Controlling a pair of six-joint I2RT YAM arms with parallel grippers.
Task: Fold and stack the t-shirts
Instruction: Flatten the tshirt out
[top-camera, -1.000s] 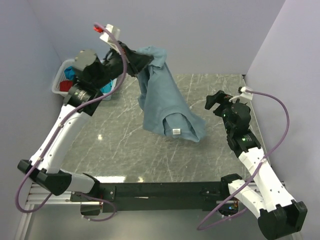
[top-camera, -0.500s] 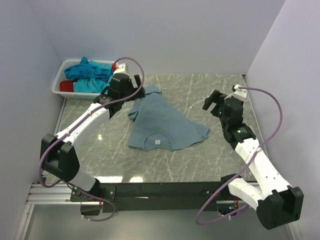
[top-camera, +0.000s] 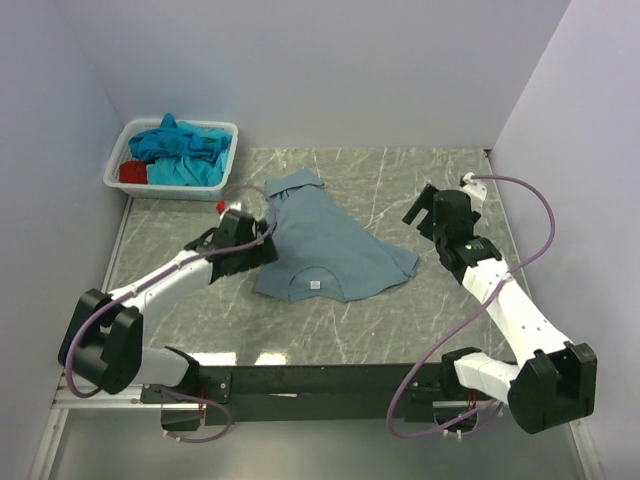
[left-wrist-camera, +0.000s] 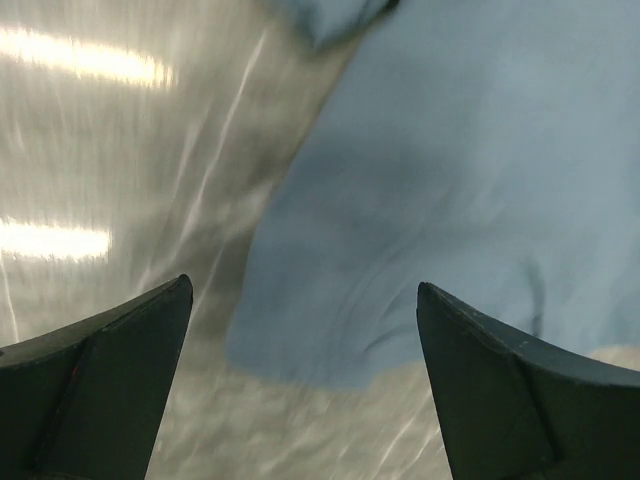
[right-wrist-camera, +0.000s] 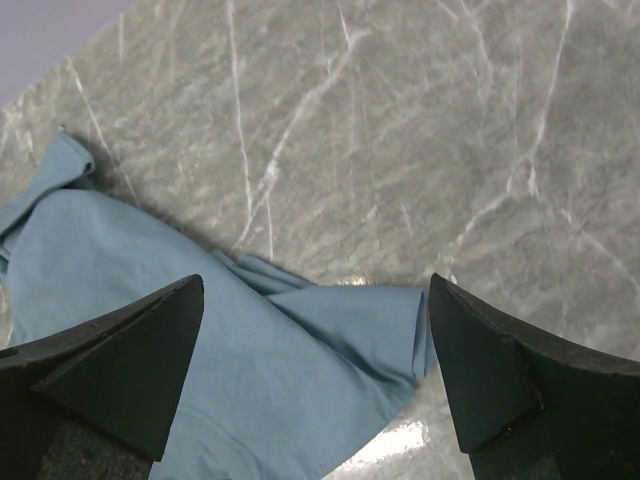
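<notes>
A grey-blue t-shirt (top-camera: 330, 240) lies mostly flat on the marble table, its white neck label (top-camera: 313, 284) near the front hem. My left gripper (top-camera: 262, 250) hovers open at the shirt's left edge; in the left wrist view the t-shirt (left-wrist-camera: 450, 170) lies below the empty left gripper (left-wrist-camera: 303, 284). My right gripper (top-camera: 420, 210) hangs open just right of the shirt's right corner, and the right wrist view shows that folded corner of the t-shirt (right-wrist-camera: 200, 340) beneath the empty right gripper (right-wrist-camera: 315, 282). Turquoise t-shirts (top-camera: 180, 145) and a red one (top-camera: 131, 172) fill the basket.
The white plastic basket (top-camera: 231, 148) stands at the back left corner of the table against the wall. Pale walls close in the table at the back and on both sides. Bare marble (top-camera: 440, 300) shows in front of and to the right of the shirt.
The left gripper opened and let go of the grey-blue shirt, which dropped from hanging onto the table. The left arm came down and forward to the shirt's left edge. The right arm shifted slightly.
</notes>
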